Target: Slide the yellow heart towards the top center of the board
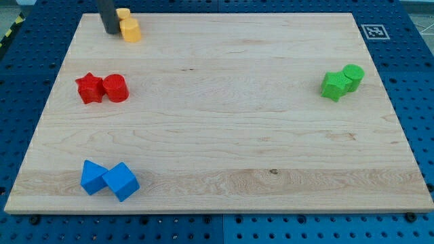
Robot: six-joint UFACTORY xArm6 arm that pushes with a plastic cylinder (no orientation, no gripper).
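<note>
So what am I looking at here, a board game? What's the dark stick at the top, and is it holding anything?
It's a robot's workspace, seen by one camera looking down at a wooden board. The dark stick is the arm's rod; my tip only pushes things and holds nothing. It sits near the view's top left, just left of two yellow blocks: a larger one, the yellow hexagon, and a smaller one behind it. Elsewhere lie a red star beside a red cylinder, two green blocks at the right, and two blue blocks at bottom left.
</note>
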